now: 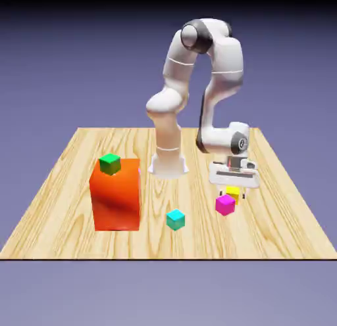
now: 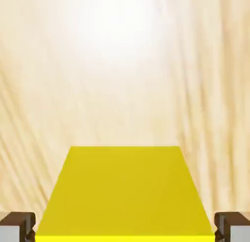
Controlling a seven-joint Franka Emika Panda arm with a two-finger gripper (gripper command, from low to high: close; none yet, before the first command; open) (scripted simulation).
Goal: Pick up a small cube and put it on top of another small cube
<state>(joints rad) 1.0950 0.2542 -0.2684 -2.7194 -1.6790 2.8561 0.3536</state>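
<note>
At the left of the exterior view we see a big orange block (image 1: pixel 116 196) standing on the wooden table (image 1: pixel 66 186), with a green cube (image 1: pixel 110 163) resting on its top near the back left corner. Moving right, toward the lower middle of the frame, we find the small teal cube (image 1: pixel 175 219) sitting alone on the wood, well apart from the block and from everything else. Further right a magenta cube (image 1: pixel 225 204) lies just in front of the small yellow cube (image 1: pixel 232 192), the two looking close together or touching; we cannot tell which. The white arm (image 1: pixel 210 68) arches over from the upper middle of the frame and its gripper (image 1: pixel 232 194) hangs directly over the yellow cube, low to the table. In the hand view we see the yellow cube (image 2: pixel 125 192) filling the lower middle of the frame, with one dark grey fingertip (image 2: pixel 15 225) at the lower left corner and the other at the lower right. Both tips stand just outside the cube's sides with a sliver of gap, so we read the jaws as spread around the cube, not yet clamped on it.
</note>
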